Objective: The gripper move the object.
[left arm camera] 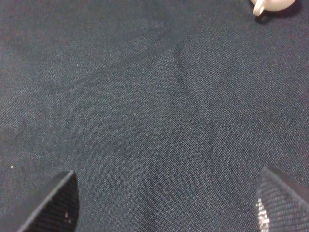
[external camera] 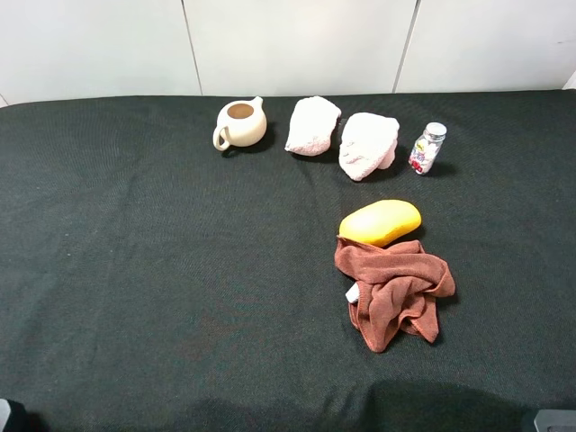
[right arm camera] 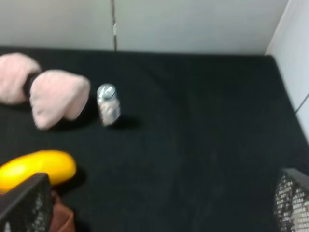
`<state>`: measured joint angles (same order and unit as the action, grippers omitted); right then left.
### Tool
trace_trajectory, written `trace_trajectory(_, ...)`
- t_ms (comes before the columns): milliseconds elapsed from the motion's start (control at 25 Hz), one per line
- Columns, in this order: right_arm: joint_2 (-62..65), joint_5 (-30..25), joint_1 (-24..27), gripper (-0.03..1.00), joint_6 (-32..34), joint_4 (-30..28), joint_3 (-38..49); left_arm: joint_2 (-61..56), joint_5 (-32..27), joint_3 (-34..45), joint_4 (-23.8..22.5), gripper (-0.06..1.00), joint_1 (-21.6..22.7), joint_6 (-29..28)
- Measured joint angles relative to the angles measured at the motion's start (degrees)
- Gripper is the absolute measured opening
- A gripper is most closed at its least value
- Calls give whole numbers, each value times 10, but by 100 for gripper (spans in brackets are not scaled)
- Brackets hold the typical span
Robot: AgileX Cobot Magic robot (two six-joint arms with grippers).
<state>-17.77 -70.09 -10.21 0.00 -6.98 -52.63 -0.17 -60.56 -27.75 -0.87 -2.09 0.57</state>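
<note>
The object, a small clear bottle [external camera: 427, 148] with a silver-grey cap and a white label with red-pink print, stands upright at the back right of the dark cloth table. It also shows in the right wrist view [right arm camera: 107, 104], far ahead of my right gripper [right arm camera: 159, 208]. That gripper is open and empty, with its black fingers [right arm camera: 24, 205] wide apart high over the cloth. My left gripper [left arm camera: 166, 208] is open and empty too, over bare cloth at the near left, far from the bottle.
A cream teapot [external camera: 240, 123] stands at the back, with two pale pink cloth bundles [external camera: 312, 125] [external camera: 368, 144] between it and the bottle. A yellow mango [external camera: 380, 222] lies nearer, touching a crumpled brown cloth [external camera: 393, 292]. A white wall [external camera: 297, 45] runs behind the table.
</note>
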Motion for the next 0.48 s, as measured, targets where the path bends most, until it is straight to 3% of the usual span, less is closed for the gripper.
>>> trace_trajectory(160,51,6,0,69,-10,26,73,0,0,0,0,73,0,0)
trace_trajectory(480,143,82,0,69,-21,76,188,0,0,0,0,73,0,0)
